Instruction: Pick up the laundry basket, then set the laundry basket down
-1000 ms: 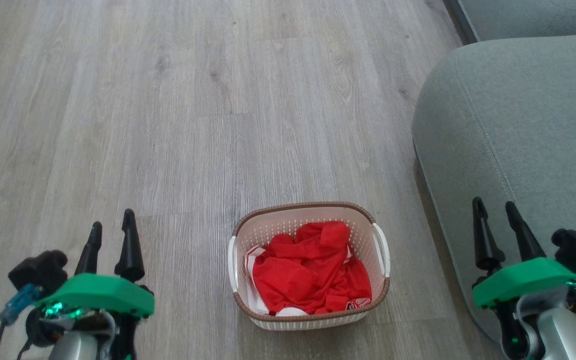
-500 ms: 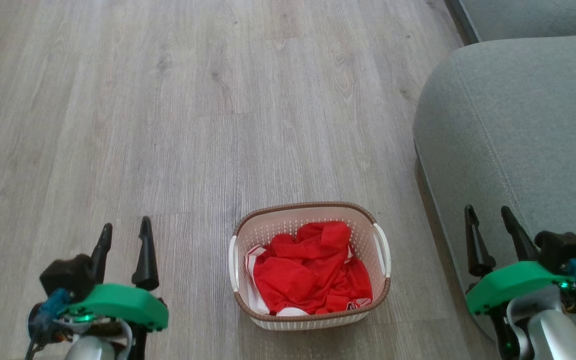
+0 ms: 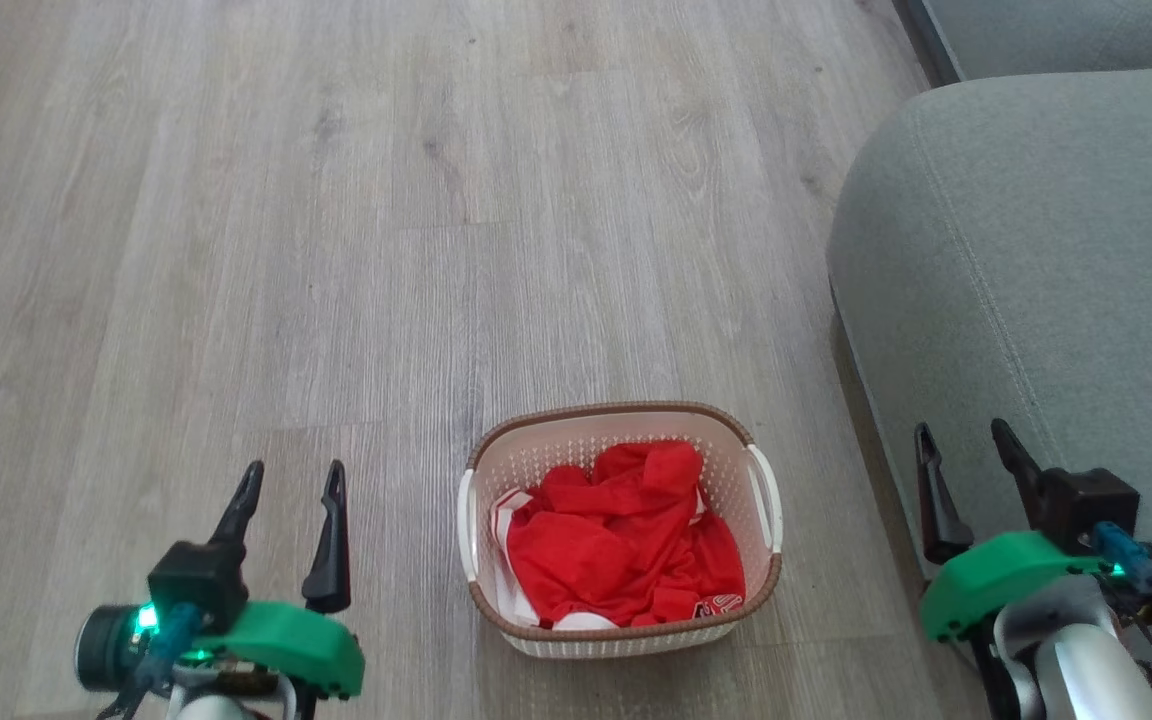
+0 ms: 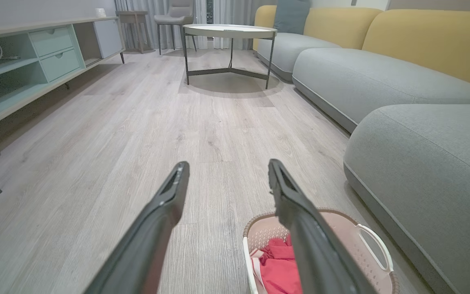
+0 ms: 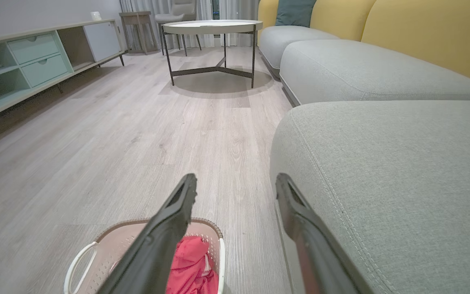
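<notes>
Grey wood-look flooring (image 3: 336, 250) carries the laundry basket (image 3: 621, 643) at 6 o'clock. My left gripper (image 3: 294, 472) at 8 and right gripper (image 3: 962, 430) at 4 flank it, both spread open, touching nothing, likely lined up for its 2 handles (image 3: 765, 496).

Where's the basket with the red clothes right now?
Head view: the laundry basket sits on the wood floor, bottom centre, between the left gripper and right gripper, grey sofa on its right.
</notes>
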Robot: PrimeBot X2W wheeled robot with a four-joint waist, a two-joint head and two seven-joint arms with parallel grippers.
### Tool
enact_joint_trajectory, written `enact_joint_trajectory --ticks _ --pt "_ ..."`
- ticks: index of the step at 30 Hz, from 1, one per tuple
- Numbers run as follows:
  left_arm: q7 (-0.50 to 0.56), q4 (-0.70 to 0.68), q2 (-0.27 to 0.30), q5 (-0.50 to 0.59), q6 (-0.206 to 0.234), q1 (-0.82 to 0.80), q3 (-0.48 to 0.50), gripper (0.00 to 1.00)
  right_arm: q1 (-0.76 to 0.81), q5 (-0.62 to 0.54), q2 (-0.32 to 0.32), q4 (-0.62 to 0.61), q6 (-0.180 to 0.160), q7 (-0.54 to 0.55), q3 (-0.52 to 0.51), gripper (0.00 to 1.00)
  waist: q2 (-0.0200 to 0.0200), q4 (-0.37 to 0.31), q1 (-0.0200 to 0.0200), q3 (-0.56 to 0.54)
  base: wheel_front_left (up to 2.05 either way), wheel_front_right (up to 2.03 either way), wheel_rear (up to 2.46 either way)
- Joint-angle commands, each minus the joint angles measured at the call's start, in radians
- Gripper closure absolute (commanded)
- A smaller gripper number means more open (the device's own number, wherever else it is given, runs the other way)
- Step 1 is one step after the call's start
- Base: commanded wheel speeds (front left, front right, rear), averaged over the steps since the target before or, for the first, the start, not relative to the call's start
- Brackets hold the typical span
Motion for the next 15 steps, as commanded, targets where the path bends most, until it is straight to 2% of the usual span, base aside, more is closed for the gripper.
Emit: enact_joint_trajectory --ticks 1,15 --pt "-0.020 -0.028 0.022 0.032 0.000 -0.039 0.025 0.00 -0.037 -0.039 0.003 -0.026 -0.001 0.003 0.009 0.00 0.0000 -0.001 0.0000 0.000 0.00 0.00 0.00" --pt "-0.002 -0.026 0.016 0.001 0.013 -0.041 0.039 0.00 -0.036 0.007 0.007 0.000 -0.001 -0.015 0.019 0.00 0.0000 -0.002 0.0000 0.002 0.00 0.00 0.00"
